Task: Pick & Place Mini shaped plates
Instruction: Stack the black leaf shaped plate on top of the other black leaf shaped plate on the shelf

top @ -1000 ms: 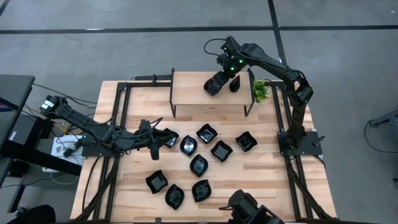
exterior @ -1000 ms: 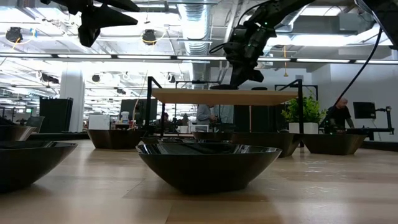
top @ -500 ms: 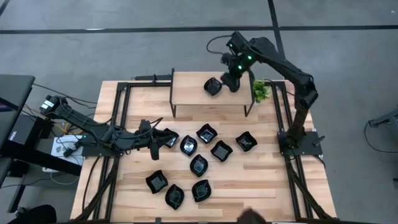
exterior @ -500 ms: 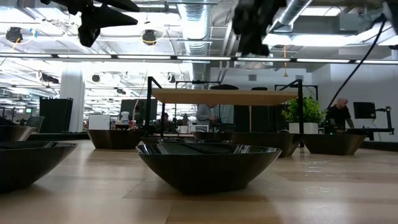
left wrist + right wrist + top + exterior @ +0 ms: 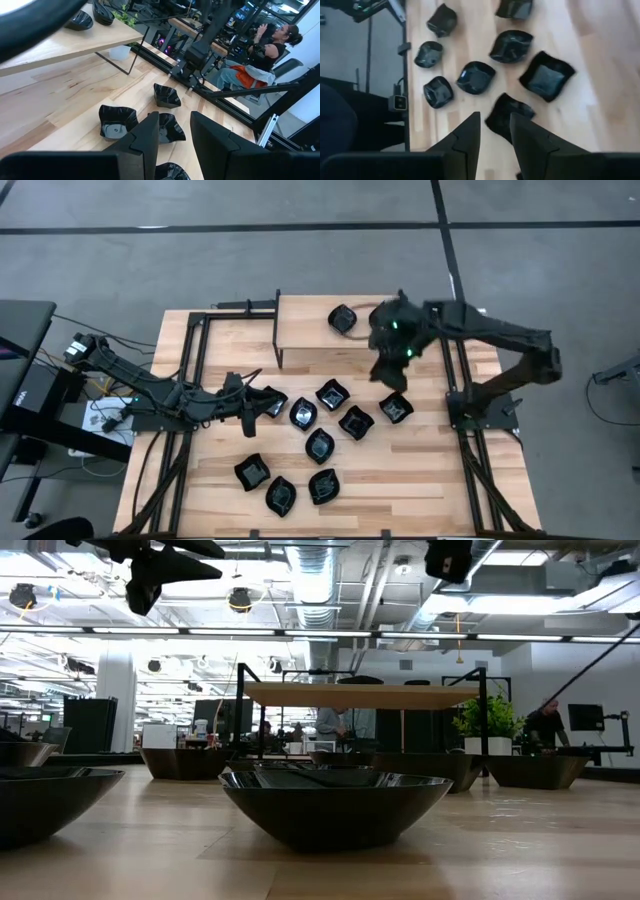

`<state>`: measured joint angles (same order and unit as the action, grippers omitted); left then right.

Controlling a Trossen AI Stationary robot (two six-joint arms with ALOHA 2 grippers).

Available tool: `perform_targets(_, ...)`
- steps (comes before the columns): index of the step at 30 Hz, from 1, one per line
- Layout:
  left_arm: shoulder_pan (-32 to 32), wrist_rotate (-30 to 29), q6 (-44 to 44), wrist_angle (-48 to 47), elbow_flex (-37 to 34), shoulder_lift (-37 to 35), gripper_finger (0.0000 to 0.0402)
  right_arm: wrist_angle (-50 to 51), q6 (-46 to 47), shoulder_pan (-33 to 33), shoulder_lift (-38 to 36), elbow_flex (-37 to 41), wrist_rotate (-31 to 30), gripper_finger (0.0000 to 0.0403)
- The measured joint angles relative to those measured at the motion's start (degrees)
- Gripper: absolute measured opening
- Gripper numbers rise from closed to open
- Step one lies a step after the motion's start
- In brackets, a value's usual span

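Note:
Several glossy black mini plates [image 5: 320,445] rest on their bases in a cluster on the wooden table; the low view shows one close up [image 5: 333,802]. A wavy-edged square plate [image 5: 343,318] sits on the raised shelf [image 5: 310,330]. The left wrist view shows two plates on that shelf [image 5: 80,20]. My right gripper [image 5: 384,372] hangs open high above the cluster's right side and points down, with a plate [image 5: 510,112] below its fingers [image 5: 495,132]. My left gripper [image 5: 248,423] waits open at the cluster's left end, near a plate [image 5: 273,402].
A small green plant [image 5: 478,720] stands at the shelf's right end. Black frame rails [image 5: 195,350] run along the table's left and right sides. Bare wood lies in front of the shelf [image 5: 310,380]. A person [image 5: 270,45] sits beyond the table.
My right gripper has left the shelf, risen, and swung toward the near edge, so that it now hangs over the plates on the table. The wavy-edged plate stays on the shelf where the gripper was.

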<state>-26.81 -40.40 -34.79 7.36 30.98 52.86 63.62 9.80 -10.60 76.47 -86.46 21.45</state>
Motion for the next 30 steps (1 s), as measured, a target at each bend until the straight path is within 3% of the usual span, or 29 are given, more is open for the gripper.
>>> perform_targets(9, 0.0, 0.23, -2.83, 0.77, 0.0, 0.0, 0.0113, -15.54, 9.67, 11.96, -4.12, 16.1, -0.52, 0.0102)
perform_targets(15, -0.57, 6.54, -4.52, 1.49, 0.0, 0.02, 0.0113, -28.33, 9.48, 17.13, -5.92, 26.54, -0.95, 0.0102)
perform_targets(23, -2.38, 6.94, -4.52, 2.99, 0.02, 0.02, 0.0113, -47.25, 17.12, 17.62, -15.7, 42.16, -6.55, 0.0102)
perform_targets(30, -2.54, 13.45, -6.1, 7.07, 0.02, 0.02, 0.0113, -56.94, 17.48, 17.23, -29.47, 51.04, -13.62, 0.0102)
